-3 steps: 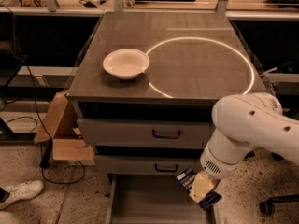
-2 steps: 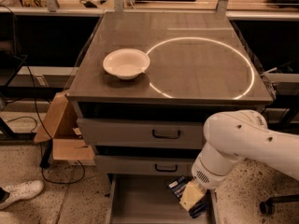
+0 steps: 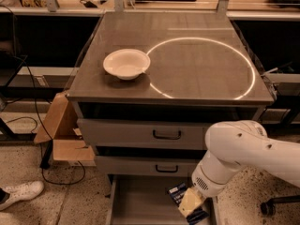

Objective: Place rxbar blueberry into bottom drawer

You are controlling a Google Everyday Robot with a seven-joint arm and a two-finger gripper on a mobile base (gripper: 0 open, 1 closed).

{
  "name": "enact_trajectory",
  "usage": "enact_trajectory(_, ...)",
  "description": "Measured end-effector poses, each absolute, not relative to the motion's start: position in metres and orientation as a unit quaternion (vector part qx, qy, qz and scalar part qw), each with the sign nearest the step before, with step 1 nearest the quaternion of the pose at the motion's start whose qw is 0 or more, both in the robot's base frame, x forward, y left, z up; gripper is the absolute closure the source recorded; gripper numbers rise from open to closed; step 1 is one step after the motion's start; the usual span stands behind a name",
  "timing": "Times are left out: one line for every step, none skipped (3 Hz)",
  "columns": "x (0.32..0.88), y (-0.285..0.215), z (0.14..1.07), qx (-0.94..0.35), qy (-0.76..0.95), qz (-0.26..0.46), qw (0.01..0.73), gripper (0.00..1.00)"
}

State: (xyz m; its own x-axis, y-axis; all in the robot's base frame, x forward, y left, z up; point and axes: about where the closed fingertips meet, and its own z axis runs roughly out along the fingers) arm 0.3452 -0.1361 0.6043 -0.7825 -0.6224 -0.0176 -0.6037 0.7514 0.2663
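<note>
Since a second ago the end effector (image 3: 190, 203) is brought lower and inward — it is held over the open bottom drawer (image 3: 140, 200), clenched on the snack bar (image 3: 177, 192). Carrying is judged nearly done — only release is left.

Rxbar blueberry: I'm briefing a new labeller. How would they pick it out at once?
Find the grey cabinet with three drawers; its bottom drawer is pulled open. Over that drawer's right side, the gripper holds the rxbar blueberry, a flat dark blue wrapper, unlike the white bowl on top.
</note>
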Motion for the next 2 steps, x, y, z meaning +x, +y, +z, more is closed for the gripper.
enact_trajectory(0.338,-0.129,0.569,0.28,-0.946,-0.155,0.045,1.0)
enact_trajectory(0.339,-0.122,0.533,0.244,-0.953,-0.176,0.047,1.0)
